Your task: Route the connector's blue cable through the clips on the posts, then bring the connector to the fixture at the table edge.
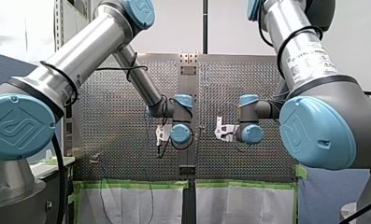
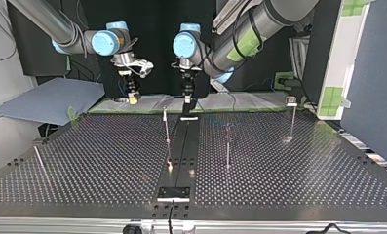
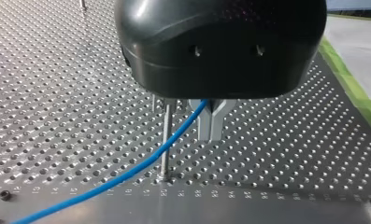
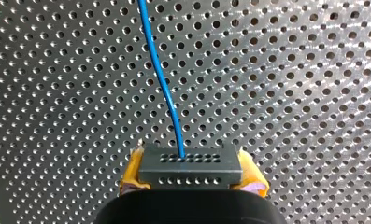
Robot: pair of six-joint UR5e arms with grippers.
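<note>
Two holds give control: the thin blue cable (image 3: 141, 164) is pinched in the shut left jaws beside a slim metal post (image 3: 166, 121), and the dark perforated connector block (image 4: 190, 168) is clamped in the right jaws.

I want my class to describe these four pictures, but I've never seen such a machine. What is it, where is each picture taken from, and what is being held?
These are two robot arms working over a perforated metal table with thin upright posts. The front view looks from behind the arms; the top view faces them from across the table. The other two come from cameras on the wrists. The right pincer, with yellow pads, is closed on a dark connector; a blue cable runs out of it. The left pincer, black with metal fingers, appears closed on that cable beside a post.
</note>
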